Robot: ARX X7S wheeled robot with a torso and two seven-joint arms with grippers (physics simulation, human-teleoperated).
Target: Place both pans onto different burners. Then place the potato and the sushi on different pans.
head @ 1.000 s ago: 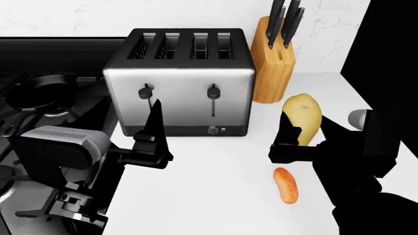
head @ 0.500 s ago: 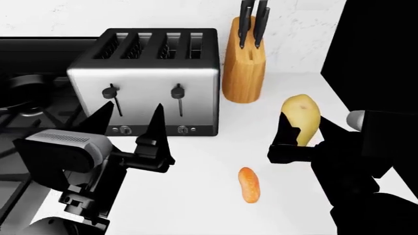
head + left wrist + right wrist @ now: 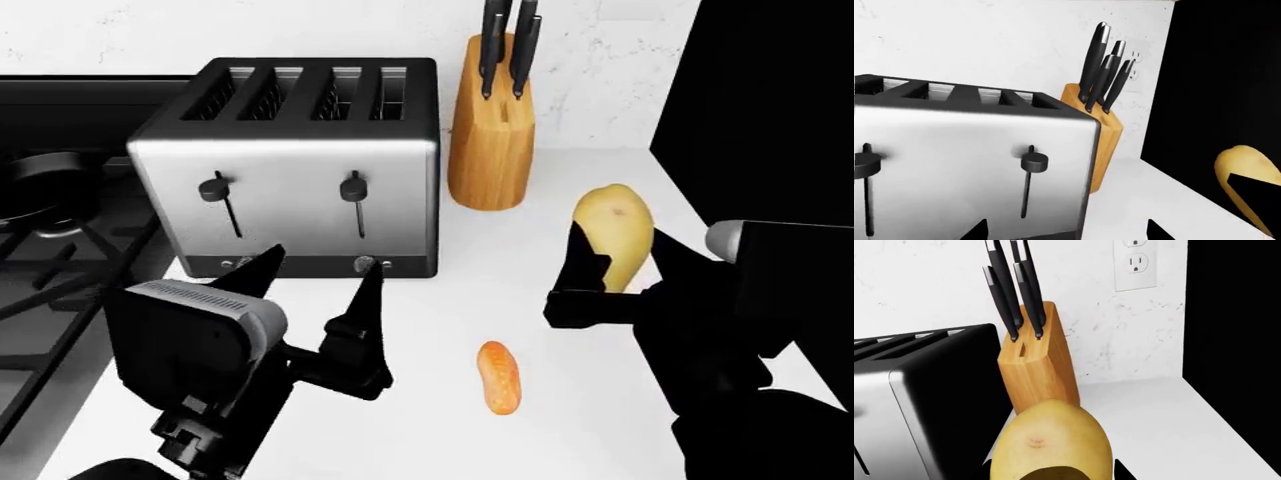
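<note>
One item is secured: the potato (image 3: 614,236) is clamped upright in the right gripper (image 3: 603,282) and held clear above the white counter (image 3: 441,310), presumably for carrying toward the stove (image 3: 54,280) at far left. The sushi (image 3: 499,377) is left lying on the counter, just right of the left gripper (image 3: 314,300), whose fingers are spread wide and empty, seemingly lined up to collect it. Only one pan (image 3: 34,185) is glimpsed, left of the toaster (image 3: 294,170).

The right gripper (image 3: 603,262) hides the bottom of the potato (image 3: 617,228). The picture's top edge cuts off the knives (image 3: 510,40). Only a bit of one pan (image 3: 40,178) shows.
</note>
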